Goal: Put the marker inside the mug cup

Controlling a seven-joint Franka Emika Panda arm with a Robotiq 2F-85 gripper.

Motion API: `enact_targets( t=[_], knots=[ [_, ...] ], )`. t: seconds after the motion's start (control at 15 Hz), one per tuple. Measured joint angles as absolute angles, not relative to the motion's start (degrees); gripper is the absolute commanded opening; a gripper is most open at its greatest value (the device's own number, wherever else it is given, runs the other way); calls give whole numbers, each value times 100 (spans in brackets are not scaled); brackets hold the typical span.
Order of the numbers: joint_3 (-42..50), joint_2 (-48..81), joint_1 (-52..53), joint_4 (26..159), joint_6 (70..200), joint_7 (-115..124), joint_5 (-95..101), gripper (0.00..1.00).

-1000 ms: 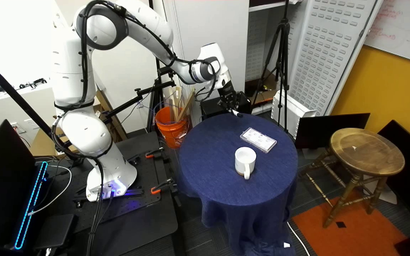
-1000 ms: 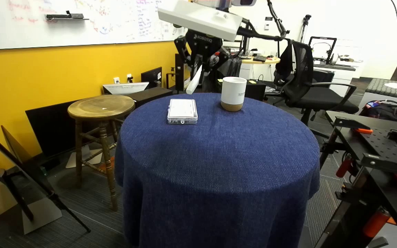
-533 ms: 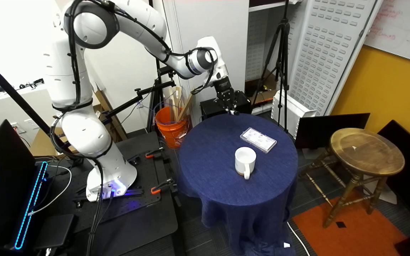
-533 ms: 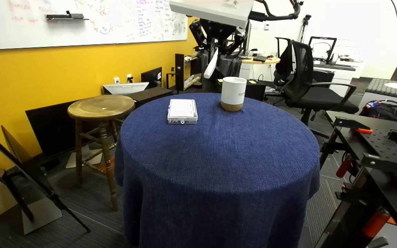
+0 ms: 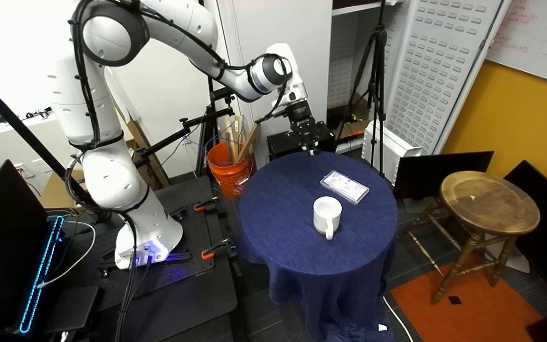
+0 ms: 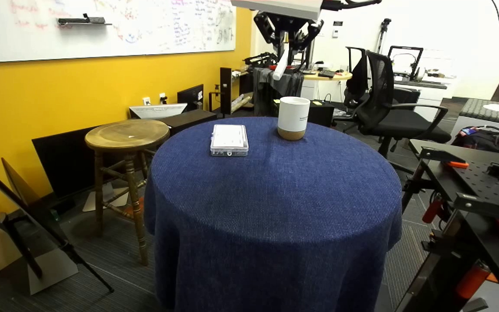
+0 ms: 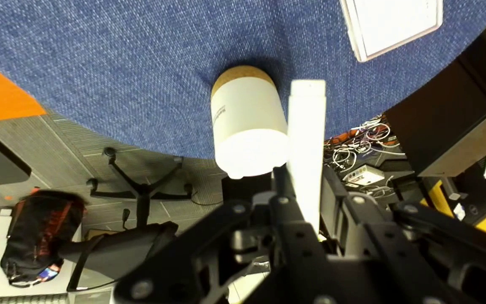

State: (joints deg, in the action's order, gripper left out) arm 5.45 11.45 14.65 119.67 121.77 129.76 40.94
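Note:
My gripper point(image 6: 286, 53) is shut on the marker point(image 6: 280, 67), a thin white stick that hangs tip-down and slightly tilted, above mug height. In the wrist view the marker point(image 7: 306, 122) runs out between the fingertips. The mug cup point(image 6: 293, 115) is white with a cork-coloured base and stands upright on the blue table. In that exterior view the marker's lower end is above and slightly left of the mug's rim, apart from it. In the wrist view the mug point(image 7: 247, 112) lies just left of the marker. In an exterior view the gripper point(image 5: 310, 146) is beyond the mug point(image 5: 326, 213).
The round table point(image 6: 275, 186) has a blue cloth. A flat clear case with a white top point(image 6: 229, 139) lies beside the mug; it also shows in the wrist view point(image 7: 395, 21). A wooden stool point(image 5: 489, 202) and a black tripod point(image 5: 375, 85) stand on the floor nearby.
In an exterior view my gripper has risen and moved right with the marker, from above the case towards the mug. The marker hangs closer to upright. Mug and case have not moved.

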Motion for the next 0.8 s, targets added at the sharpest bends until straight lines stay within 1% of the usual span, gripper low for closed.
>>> enact_targets(
  t=[0.8],
  knots=[
    [468,999,725,12057,11991,12961,4761,5]
  ],
)
